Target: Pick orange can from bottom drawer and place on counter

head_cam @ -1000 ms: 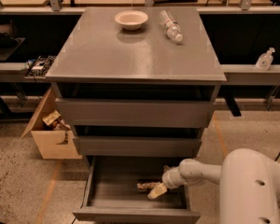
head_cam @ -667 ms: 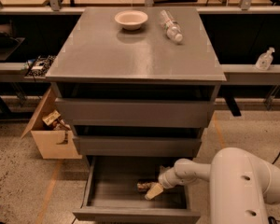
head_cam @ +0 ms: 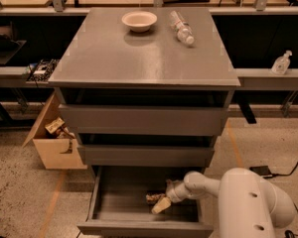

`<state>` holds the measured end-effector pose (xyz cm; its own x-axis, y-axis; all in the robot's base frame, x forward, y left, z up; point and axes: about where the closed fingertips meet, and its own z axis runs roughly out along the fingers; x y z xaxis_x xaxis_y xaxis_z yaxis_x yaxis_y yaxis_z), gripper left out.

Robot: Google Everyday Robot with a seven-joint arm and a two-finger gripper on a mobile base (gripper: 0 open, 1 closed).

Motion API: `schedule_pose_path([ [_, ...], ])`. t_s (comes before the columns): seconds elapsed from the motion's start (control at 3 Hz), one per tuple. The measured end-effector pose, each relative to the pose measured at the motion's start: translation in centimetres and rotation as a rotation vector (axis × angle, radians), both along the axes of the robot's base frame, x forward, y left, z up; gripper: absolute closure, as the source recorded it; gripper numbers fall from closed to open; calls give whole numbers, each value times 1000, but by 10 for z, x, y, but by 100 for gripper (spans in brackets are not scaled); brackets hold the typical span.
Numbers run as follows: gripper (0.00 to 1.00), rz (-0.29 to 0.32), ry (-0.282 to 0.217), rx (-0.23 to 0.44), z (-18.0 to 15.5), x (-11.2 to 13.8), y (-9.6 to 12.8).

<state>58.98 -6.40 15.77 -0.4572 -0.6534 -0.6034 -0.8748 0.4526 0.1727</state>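
Camera view, the only one: the drawer (head_cam: 109,205) is pulled open at the bottom of the cabinet, and the can (head_cam: 152,198) lies on its dark floor, right of centre and toward the back half. The arm (head_cam: 203,184) reaches in from the right, with the gripper (head_cam: 161,205) low inside the drawer, just in front of the can and slightly to its right, meeting or overlapping its near edge. The gripper is spread, not pressed together or already pinching the can, so close it before you lift. The key relation is that the can sits just left of and behind the gripper tip. Its long axis seems to run roughly left-right across the drawer, though that's a judgement, since the can is dark and partly covered. There is only one arm, so no choice of side. The counter (head_cam: 139,63) is straight above, past the two closed drawers. A bowl (head_cam: 139,21) and a bottle (head_cam: 181,27) sit at its far edge, well apart from the near half, which is likely where you'd set the can. The likely risk is clipping the drawer above on the way out.
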Motion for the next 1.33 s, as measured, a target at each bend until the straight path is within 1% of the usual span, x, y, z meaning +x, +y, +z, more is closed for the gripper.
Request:
schedule_pose_path([
  [0.33,0,5,6,40,-14,2,4],
  [0.67,17,2,13,66,-24,1,5],
  [1.33,64,-4,19,95,-32,1,8],
])
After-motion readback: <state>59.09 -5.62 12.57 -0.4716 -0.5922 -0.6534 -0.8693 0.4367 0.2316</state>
